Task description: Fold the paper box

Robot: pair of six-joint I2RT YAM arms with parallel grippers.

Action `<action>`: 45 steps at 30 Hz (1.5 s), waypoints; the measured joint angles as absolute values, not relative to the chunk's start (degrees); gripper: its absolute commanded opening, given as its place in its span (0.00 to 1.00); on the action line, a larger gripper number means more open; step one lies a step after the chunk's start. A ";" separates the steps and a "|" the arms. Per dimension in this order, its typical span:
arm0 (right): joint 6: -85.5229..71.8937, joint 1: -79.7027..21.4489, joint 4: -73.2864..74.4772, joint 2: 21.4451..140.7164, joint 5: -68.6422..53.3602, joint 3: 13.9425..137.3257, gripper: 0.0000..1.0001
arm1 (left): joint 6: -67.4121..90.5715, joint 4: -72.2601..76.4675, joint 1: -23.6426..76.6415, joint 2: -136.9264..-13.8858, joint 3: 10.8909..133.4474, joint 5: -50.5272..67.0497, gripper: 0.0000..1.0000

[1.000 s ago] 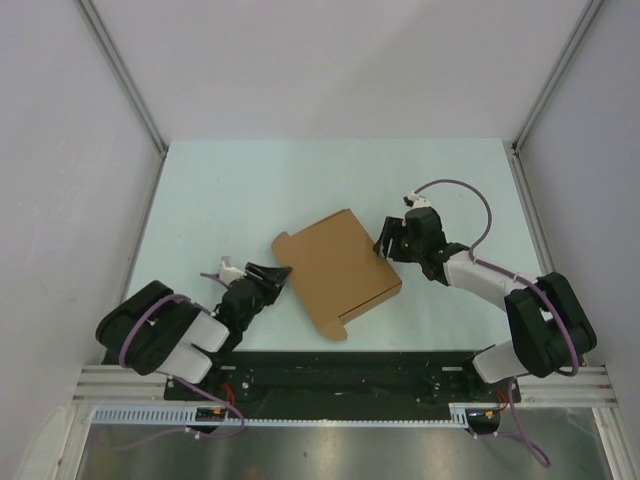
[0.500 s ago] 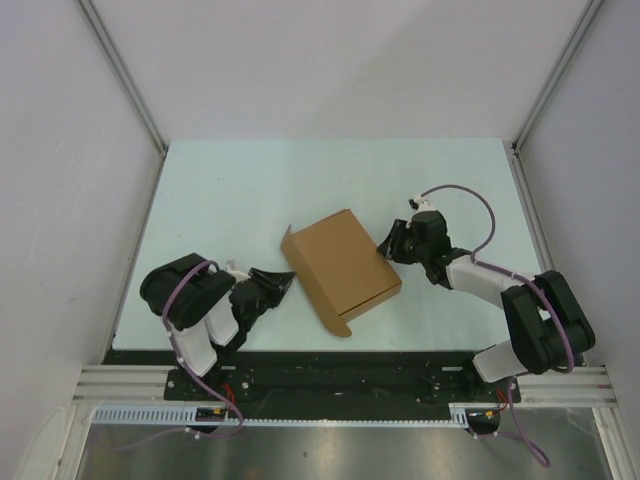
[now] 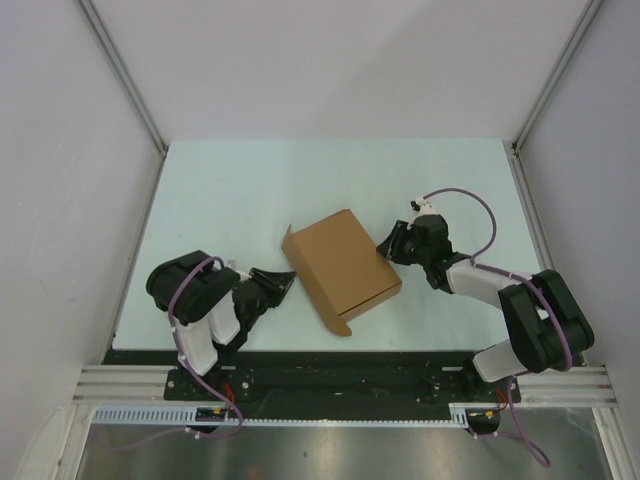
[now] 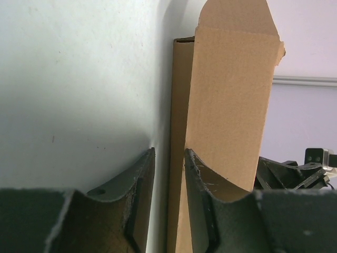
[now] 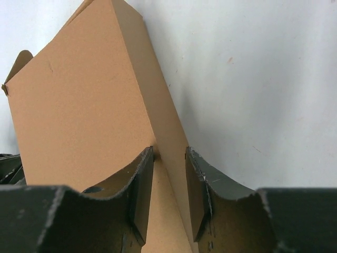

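While right jaws are still closing on the paper box (image 3: pixel 343 268), left jaws straddle its edge narrowly, grip unclear

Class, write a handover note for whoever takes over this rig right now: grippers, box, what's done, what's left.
Left gripper: nearly closed at the nearest edge of the box; grip unclear.
Right gripper: still closing on the box's opposite edge.
Box: lying flat mid-table.
Done: body looks folded into a flat carton.
Left: end flaps look open; tuck them in.
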State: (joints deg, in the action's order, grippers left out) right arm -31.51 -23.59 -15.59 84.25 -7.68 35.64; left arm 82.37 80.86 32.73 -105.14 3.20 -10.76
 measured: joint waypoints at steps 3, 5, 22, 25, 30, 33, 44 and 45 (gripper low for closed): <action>-31.59 -23.62 -16.71 84.58 -7.81 35.29 0.34 | 82.04 80.16 32.75 -104.47 3.20 -10.79 0.35; -31.81 -23.70 -17.74 84.84 -7.84 35.03 0.34 | 81.78 79.18 32.77 -103.55 3.18 -10.81 0.35; -35.00 -24.32 -27.14 87.50 -7.90 32.08 0.31 | 74.61 73.49 32.93 -82.48 6.85 -10.17 0.36; -35.44 -24.32 -27.57 87.88 -8.01 32.03 0.30 | 73.69 70.83 32.97 -79.46 7.53 -10.09 0.37; -36.03 -24.32 -27.75 88.25 -8.05 32.03 0.30 | 72.40 65.56 32.99 -74.06 5.67 -10.83 0.41; -36.32 -24.36 -28.05 88.58 -8.03 32.03 0.31 | 71.33 59.37 32.97 -67.83 3.97 -12.49 0.42; -36.45 -24.86 -27.99 88.27 -6.79 32.01 0.36 | 62.92 23.64 30.37 -31.92 7.44 -27.18 0.45; -36.45 -24.97 -27.97 88.16 -6.50 32.01 0.39 | 62.11 23.38 29.58 -32.51 7.99 -27.18 0.45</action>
State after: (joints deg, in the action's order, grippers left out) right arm -36.45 -24.97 -27.97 88.16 -6.50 32.01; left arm 62.11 23.38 29.58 -32.51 7.99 -27.18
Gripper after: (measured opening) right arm 0.353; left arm 0.451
